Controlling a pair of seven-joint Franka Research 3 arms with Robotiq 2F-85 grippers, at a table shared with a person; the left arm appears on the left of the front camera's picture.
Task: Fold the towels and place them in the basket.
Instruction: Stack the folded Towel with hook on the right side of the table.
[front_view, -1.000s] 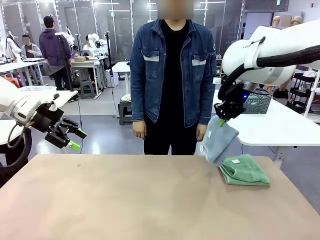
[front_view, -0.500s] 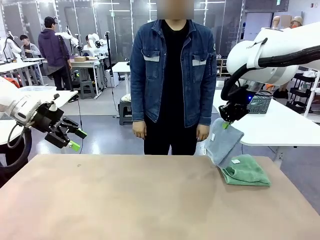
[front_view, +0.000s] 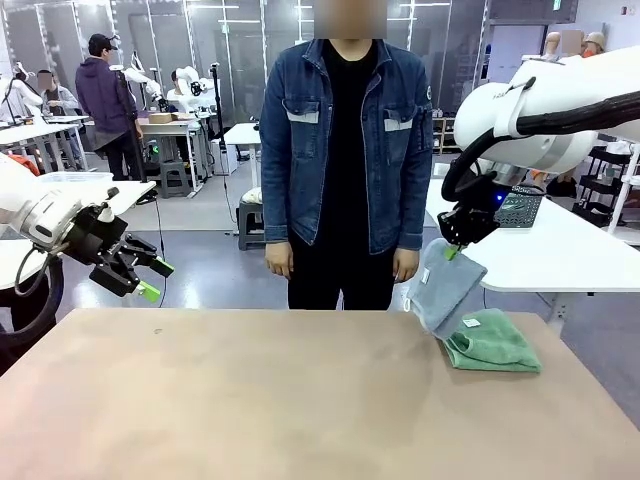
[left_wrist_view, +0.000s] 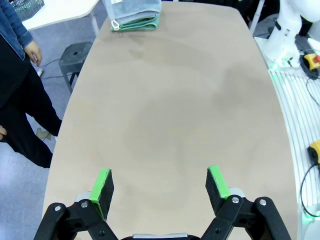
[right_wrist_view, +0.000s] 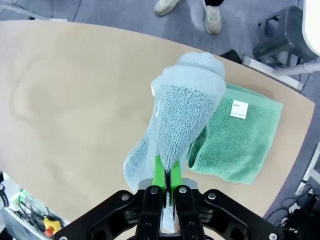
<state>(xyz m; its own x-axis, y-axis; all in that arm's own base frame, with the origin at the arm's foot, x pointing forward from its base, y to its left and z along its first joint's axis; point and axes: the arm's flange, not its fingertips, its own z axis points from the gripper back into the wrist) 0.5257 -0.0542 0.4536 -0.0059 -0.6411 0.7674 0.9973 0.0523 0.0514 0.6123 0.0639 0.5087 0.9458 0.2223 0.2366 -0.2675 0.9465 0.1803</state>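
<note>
One blue-grey towel (front_view: 443, 290) pinched in the closed right gripper (front_view: 453, 248).

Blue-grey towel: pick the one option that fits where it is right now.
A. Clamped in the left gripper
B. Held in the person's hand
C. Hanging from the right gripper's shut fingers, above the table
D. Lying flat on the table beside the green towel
C: the blue-grey towel hangs pinched between the shut fingers of the right gripper, next to the folded green towel that lies on the table; the left gripper is open with nothing in it.
</note>
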